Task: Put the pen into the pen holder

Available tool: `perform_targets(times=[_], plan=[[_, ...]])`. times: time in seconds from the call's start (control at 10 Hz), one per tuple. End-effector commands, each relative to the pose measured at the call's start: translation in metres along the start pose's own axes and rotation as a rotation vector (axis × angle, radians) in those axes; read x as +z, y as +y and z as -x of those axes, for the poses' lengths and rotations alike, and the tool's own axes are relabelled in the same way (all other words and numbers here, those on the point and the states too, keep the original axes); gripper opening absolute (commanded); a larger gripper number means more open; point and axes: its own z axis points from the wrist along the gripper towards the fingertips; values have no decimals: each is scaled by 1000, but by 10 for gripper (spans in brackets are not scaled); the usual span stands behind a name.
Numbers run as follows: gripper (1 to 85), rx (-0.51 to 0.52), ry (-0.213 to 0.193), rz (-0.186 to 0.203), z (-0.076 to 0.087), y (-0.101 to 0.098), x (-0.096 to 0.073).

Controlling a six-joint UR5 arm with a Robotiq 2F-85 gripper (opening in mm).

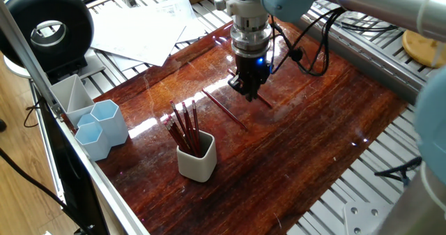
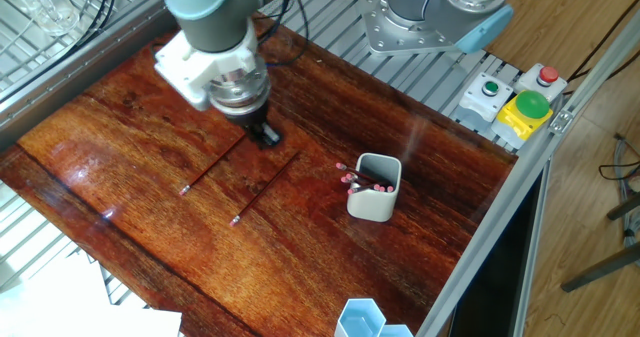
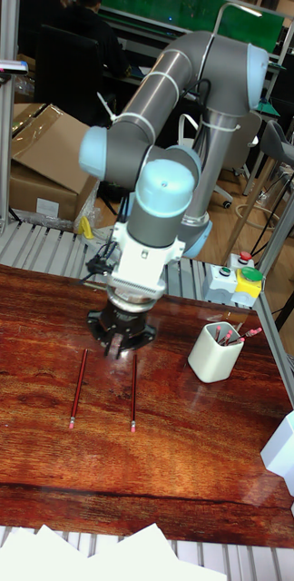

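The black two-finger pincer (image 1: 249, 92) (image 2: 266, 135) (image 3: 121, 345) pointed straight down at the glossy reddish-brown wooden tabletop (image 1: 306, 144) (image 2: 300, 237) (image 3: 165, 454), low over the far end of one thin dark-red pen (image 1: 259, 97) (image 2: 266, 187) (image 3: 133, 392) — whether its tips were touching that pen could not be told, and the pictures did not show clearly whether the fingers were apart or together. A small blue light glowed on the wrist just above the pincer in one fixed view. A second thin dark-red pen (image 1: 224, 109) (image 2: 213, 166) (image 3: 78, 388) lay flat on the wood just beside the first, roughly parallel to it and clear of the pincer. Farther off, well apart from both loose pens, stood the off-white rounded-square pen holder (image 1: 196, 158) (image 2: 374, 189) (image 3: 216, 353), upright near the table's edge, with a bunch of dark-red pens (image 1: 185, 128) (image 2: 357, 182) (image 3: 227, 335) leaning inside it. Two pale blue hexagonal cups (image 1: 103, 127) (image 2: 362, 319) (image 3: 290, 447) sat together at a corner of the table, next to a grey compartment tray (image 1: 70, 95). White paper sheets (image 1: 146, 29) (image 3: 111, 554) lay beyond the wood — near them a black ring-shaped lamp (image 1: 45, 29). A box with red and green buttons (image 2: 520, 102) (image 3: 240, 276) was fixed beside the arm's base.
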Motion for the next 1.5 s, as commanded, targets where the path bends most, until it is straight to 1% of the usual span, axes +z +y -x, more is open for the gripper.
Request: perform_targets(times=[0.0,0.1,0.2,0.3,0.4,0.5,0.6,0.7,0.8,0.9,1.0,1.1,1.2,1.3,1.4], plan=[[303,-2,17,22,-13,15,5],[210,8,20,-26,-13,2,6],[123,-3,19,-80,-13,-12,6],[110,-44,15,-124,-11,-24,4],[207,-103,-24,-105,0,-18,5],[287,-133,-15,-79,-2,-11,6],[320,-153,-9,-78,-4,-11,6],[383,-163,-9,-34,-5,0,6],[410,-125,66,-64,-24,-9,5],[383,-99,124,-68,-27,-5,3],[380,-102,135,-51,-13,7,5],[383,-108,133,-53,0,12,8],[380,-108,138,-54,12,19,7],[380,-112,143,-52,19,24,4],[363,-114,163,-52,18,23,-1]])
